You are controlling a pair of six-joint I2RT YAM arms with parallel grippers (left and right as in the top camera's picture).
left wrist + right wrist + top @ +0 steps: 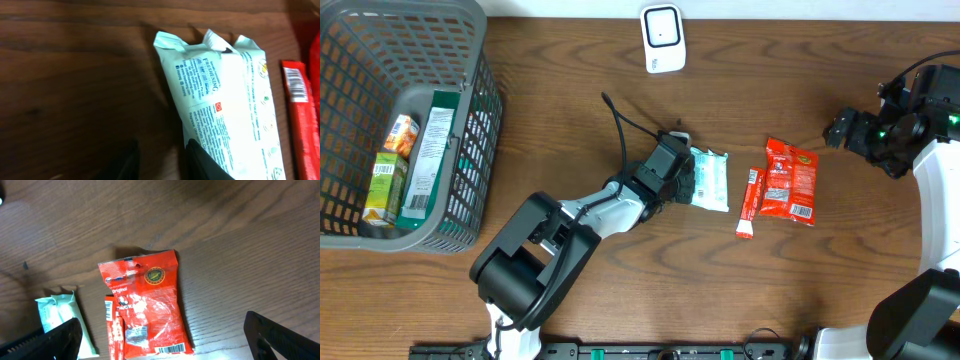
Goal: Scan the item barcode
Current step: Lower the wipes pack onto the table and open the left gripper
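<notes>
Wipes pack (710,180) lies flat mid-table (570,60), just left of a red stick sachet (750,202) and red snack bag (790,180). Left gripper (685,182) at its left edge: jaws narrowly parted, bare wood between, one finger (205,160) overlapping the pack's edge. Right gripper (842,130) spread wide, empty, well right.

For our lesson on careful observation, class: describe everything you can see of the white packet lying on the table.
The white packet is a soft, glossy film pouch covered in fine dark print, with a small red mark. Its end seam is crimped and wrinkled. It lies flat on the wooden table beside a thin red stick pack, not touching it. The left pincer straddles its edge, one finger over it; a grip cannot be confirmed.
</notes>
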